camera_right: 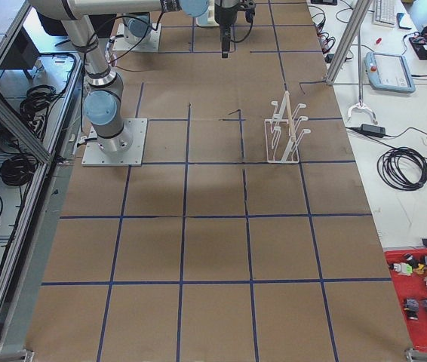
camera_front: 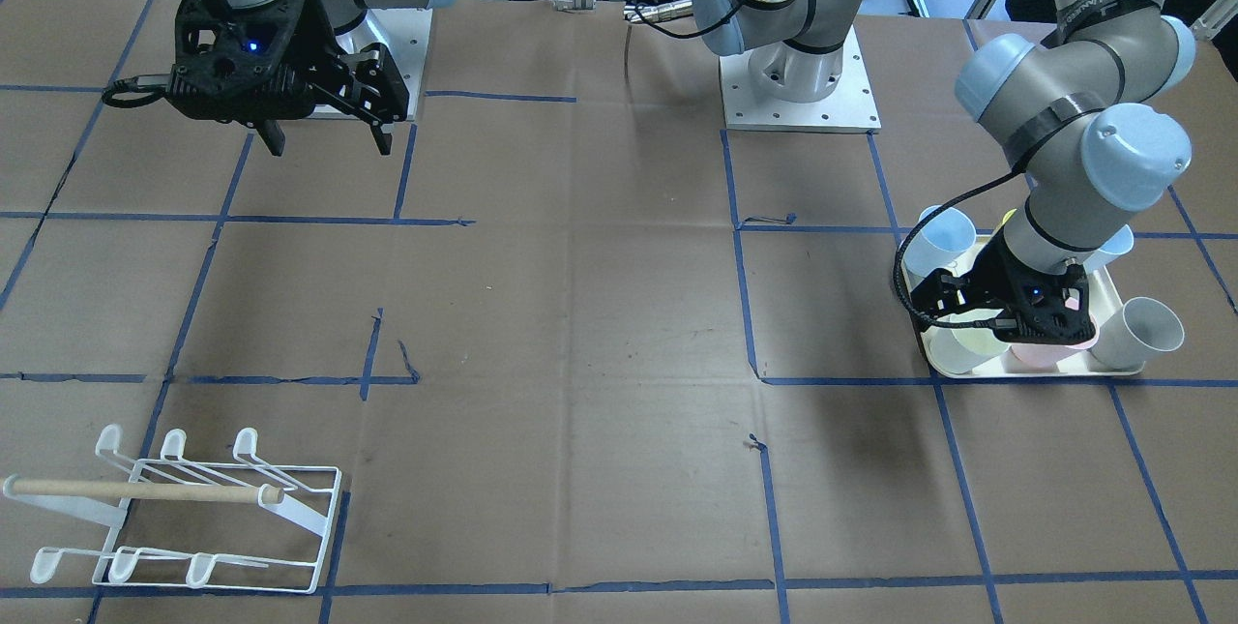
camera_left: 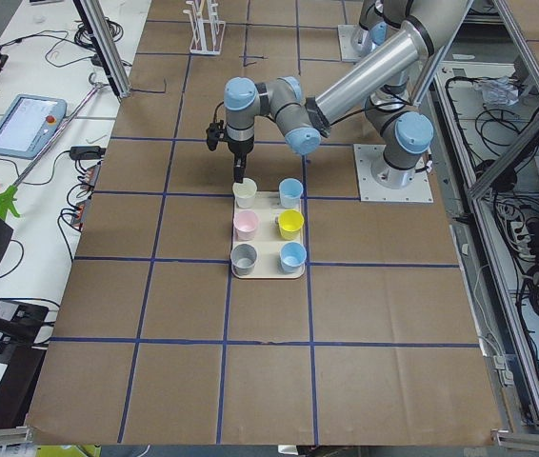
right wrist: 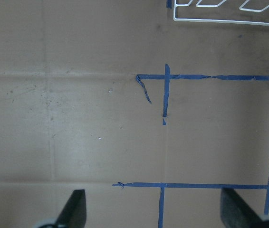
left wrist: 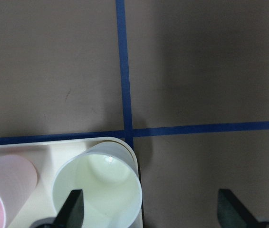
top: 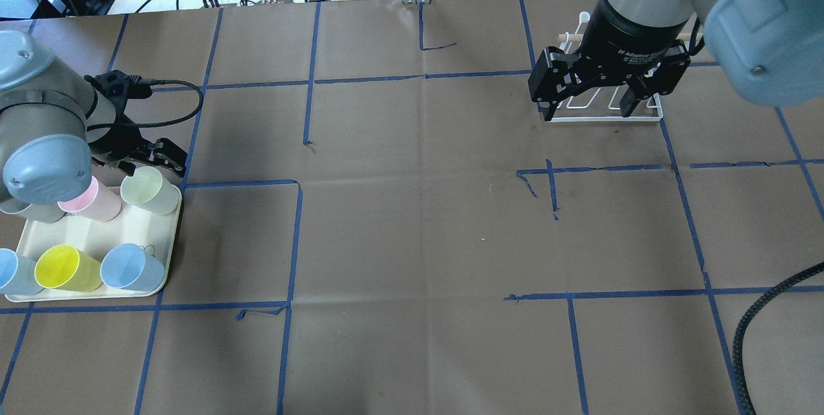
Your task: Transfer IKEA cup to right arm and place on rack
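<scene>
Hovering with jaws spread wide, the left gripper (left wrist: 149,199) hangs over a corner of the tray (top: 84,235). One finger is above the pale green cup (left wrist: 96,190), the other beyond the tray's edge. The right gripper (camera_front: 329,142), equally wide open and holding nothing, hangs above the table (camera_front: 580,314), with the rack (camera_front: 145,490) well ahead of it.

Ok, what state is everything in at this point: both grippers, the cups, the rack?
left gripper: open, one of its fingers above the pale green cup's mouth, the other outside.
right gripper: open, empty, above the table.
pale green cup: upright on the tray, not gripped.
pink cup: upright on tray.
grey cup: upright on tray.
yellow cup: upright on tray.
two blue cups: upright on tray.
rack: standing, no cup on it.
</scene>
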You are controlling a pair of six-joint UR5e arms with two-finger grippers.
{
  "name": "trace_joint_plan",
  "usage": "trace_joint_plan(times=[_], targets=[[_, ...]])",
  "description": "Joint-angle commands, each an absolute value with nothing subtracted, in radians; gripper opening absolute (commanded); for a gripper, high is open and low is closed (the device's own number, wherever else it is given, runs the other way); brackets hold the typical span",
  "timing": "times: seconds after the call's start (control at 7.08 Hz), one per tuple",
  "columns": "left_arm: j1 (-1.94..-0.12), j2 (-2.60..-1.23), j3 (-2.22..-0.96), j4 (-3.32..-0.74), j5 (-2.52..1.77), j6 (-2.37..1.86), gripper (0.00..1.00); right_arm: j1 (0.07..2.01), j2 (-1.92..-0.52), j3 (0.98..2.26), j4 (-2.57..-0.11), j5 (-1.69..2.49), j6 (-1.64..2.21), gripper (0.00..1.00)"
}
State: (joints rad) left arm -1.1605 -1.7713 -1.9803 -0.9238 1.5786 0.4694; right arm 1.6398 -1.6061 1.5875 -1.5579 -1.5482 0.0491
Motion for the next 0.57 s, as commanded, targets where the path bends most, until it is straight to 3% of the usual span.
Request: trace_joint_plan(times=[0.0, 0.42], targets=[[-1.155, -1.782, -2.025, -0.878, 1.580, 0.472, 1.00, 1.640, -1.606, 1.588, -1.557, -1.548, 0.049, 1.00], [-1.124, -1.787, -2.028, -0.885, 1.582, 0.469, 1.00, 1.640, -1.606, 1.589, -1.557, -1.548, 0.048, 1.00]])
